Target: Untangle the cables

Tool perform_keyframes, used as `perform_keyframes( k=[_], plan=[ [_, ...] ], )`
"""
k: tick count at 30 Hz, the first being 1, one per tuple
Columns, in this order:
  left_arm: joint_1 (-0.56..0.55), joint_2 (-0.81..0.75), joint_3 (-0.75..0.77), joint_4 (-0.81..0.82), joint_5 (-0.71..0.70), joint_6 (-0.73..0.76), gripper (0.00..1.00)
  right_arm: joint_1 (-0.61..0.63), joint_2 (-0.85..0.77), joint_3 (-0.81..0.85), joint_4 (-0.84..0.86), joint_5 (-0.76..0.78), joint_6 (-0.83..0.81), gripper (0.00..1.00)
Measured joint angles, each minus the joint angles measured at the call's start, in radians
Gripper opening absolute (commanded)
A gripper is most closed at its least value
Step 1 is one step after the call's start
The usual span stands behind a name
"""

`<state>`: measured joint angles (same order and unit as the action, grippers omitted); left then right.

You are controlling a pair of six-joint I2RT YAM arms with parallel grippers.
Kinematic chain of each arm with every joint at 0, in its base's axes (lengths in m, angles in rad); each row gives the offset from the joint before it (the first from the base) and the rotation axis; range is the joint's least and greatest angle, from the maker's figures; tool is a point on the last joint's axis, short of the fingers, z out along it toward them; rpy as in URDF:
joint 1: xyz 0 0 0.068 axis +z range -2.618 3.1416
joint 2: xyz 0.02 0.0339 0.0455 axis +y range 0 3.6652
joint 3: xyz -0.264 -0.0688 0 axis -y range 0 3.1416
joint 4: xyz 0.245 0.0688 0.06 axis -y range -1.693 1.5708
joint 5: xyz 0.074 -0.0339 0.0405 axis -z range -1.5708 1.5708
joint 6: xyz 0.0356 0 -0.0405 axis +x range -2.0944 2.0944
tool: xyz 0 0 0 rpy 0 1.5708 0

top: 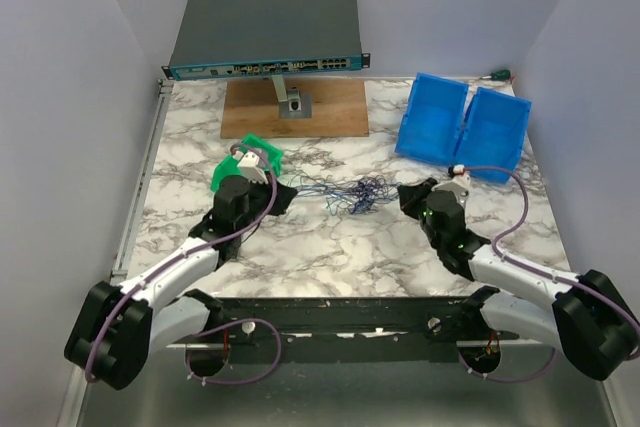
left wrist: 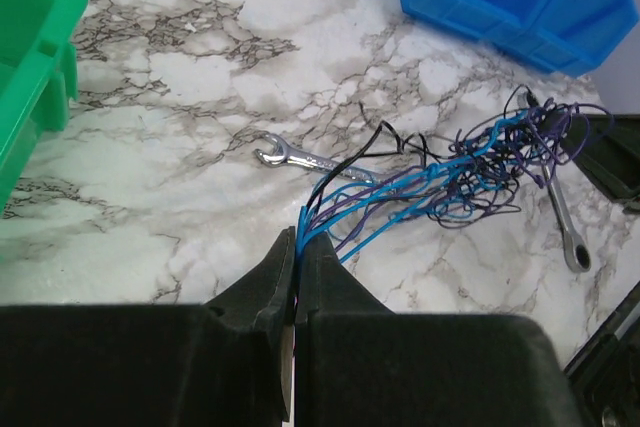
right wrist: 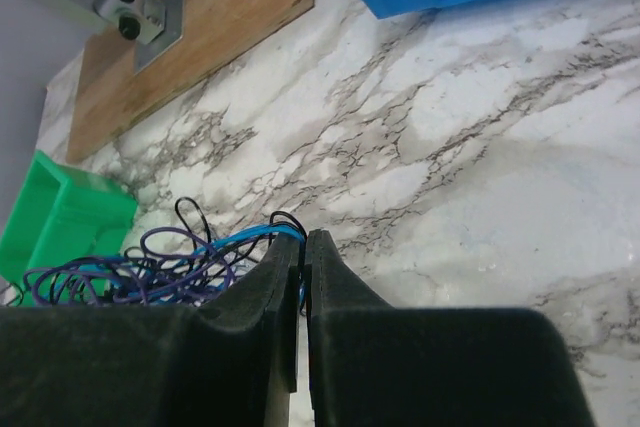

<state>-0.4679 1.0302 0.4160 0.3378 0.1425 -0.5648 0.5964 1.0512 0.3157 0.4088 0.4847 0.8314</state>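
Observation:
The cables (top: pixel 355 192) are a scribbly bundle of thin blue, purple and black wires held up above the marble table (top: pixel 330 247) between my two grippers. My left gripper (top: pixel 290 195) holds the bundle's left end. In the left wrist view its jaws (left wrist: pixel 296 239) are pressed together on several blue and purple strands, and the tangle (left wrist: pixel 470 172) fans out to the right. My right gripper (top: pixel 405 195) is at the bundle's right end. There its jaws (right wrist: pixel 304 239) stand almost together, with blue and black strands running into the thin slit, and the cables (right wrist: pixel 150 267) loop off to the left.
A silver wrench (left wrist: pixel 300 157) lies under the strands and a second wrench (left wrist: pixel 565 222) lies by the tangle's right side. A green bin (top: pixel 248 159) sits behind my left gripper. Two blue bins (top: pixel 465 127), a wooden board (top: pixel 295 107) and a network switch (top: pixel 268 32) stand at the back.

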Motion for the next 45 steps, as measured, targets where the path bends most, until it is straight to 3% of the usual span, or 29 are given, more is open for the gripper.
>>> perform_keyframes(
  k=[1,2,4,5,8,16,26,30,36,45],
  plan=[
    [0.009,0.019,0.001,0.012,0.015,0.007,0.10,-0.008,0.014,0.000,0.023,-0.034,-0.040,0.09],
    [0.016,0.035,0.005,0.017,0.029,0.013,0.30,-0.018,0.032,0.000,0.049,-0.072,-0.077,0.09],
    [0.029,0.110,0.038,0.020,0.092,0.034,0.60,-0.034,0.079,0.000,0.107,-0.164,-0.141,0.08],
    [0.029,0.148,0.055,0.026,0.122,0.043,0.68,-0.037,0.104,0.000,0.138,-0.218,-0.169,0.08],
    [0.023,0.213,0.073,0.049,0.199,0.056,0.79,-0.045,0.175,0.000,0.225,-0.389,-0.222,0.06],
    [-0.096,0.378,0.249,-0.027,0.271,0.137,0.80,-0.045,0.303,0.024,0.324,-0.629,-0.240,0.04],
    [-0.154,0.521,0.374,-0.129,0.335,0.180,0.75,-0.046,0.338,0.039,0.350,-0.692,-0.237,0.03],
    [-0.153,0.460,0.328,-0.121,0.291,0.177,0.80,-0.046,0.338,0.048,0.338,-0.677,-0.233,0.03],
    [-0.149,0.121,0.122,-0.055,0.183,0.204,0.86,-0.046,0.338,0.058,0.323,-0.655,-0.230,0.03],
    [-0.206,0.145,0.139,-0.044,0.126,0.302,0.89,-0.046,0.350,0.060,0.320,-0.655,-0.228,0.03]
  ],
)
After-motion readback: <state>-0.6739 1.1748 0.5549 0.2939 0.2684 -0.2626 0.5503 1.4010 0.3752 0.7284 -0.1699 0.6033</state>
